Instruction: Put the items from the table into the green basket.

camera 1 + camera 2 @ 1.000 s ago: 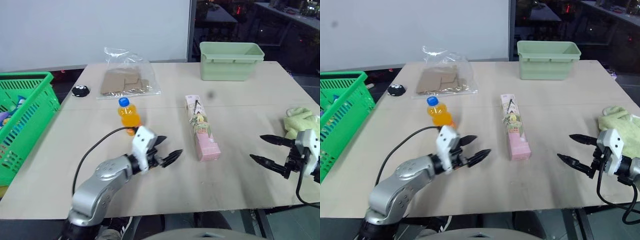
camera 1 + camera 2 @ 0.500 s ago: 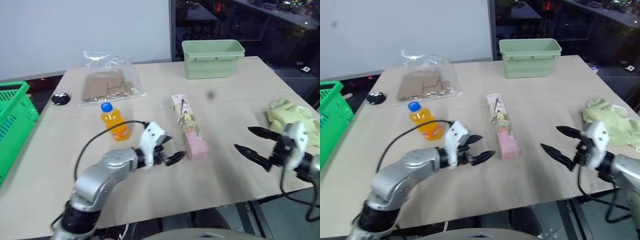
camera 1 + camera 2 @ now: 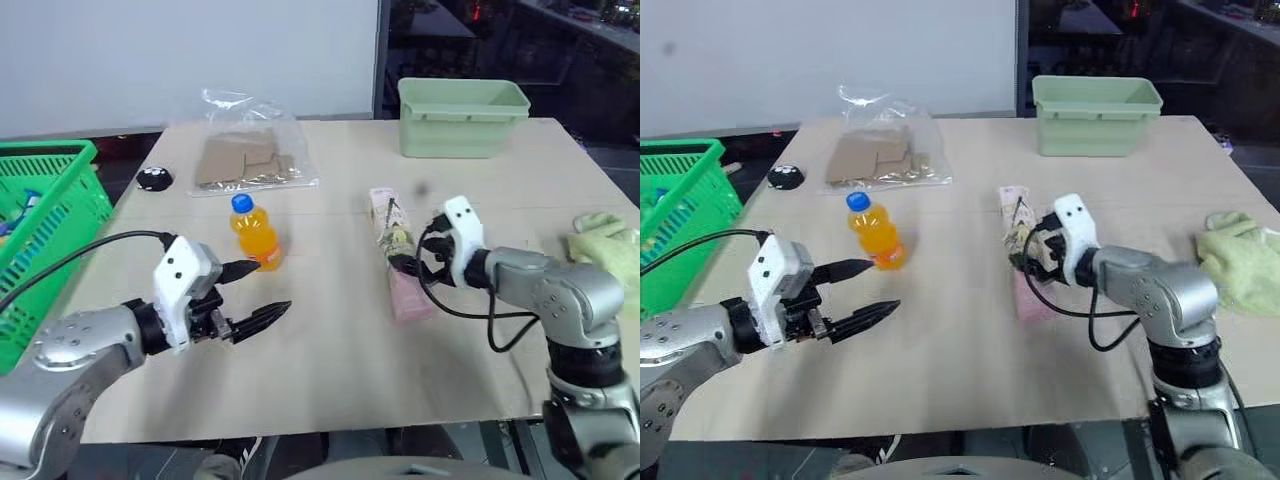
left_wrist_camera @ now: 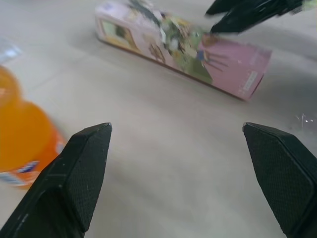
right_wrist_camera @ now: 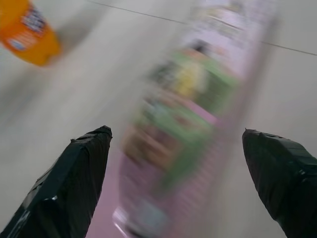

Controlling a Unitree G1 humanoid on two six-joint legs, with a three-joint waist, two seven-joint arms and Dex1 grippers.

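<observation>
We see the pink carton [image 3: 398, 254] lying flat mid-table, its long axis running away from us. Our right gripper [image 3: 412, 252] hangs just over its middle, fingers spread wide astride it and empty, so this arm is nearer. The orange bottle [image 3: 255, 234] stands upright beside our left gripper [image 3: 252, 295], also open and empty. The green basket [image 3: 48, 235] sits far left. No print is readable.

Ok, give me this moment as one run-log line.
right gripper: open, over pink carton | left gripper: open, near orange bottle | green basket: neither item in
</observation>
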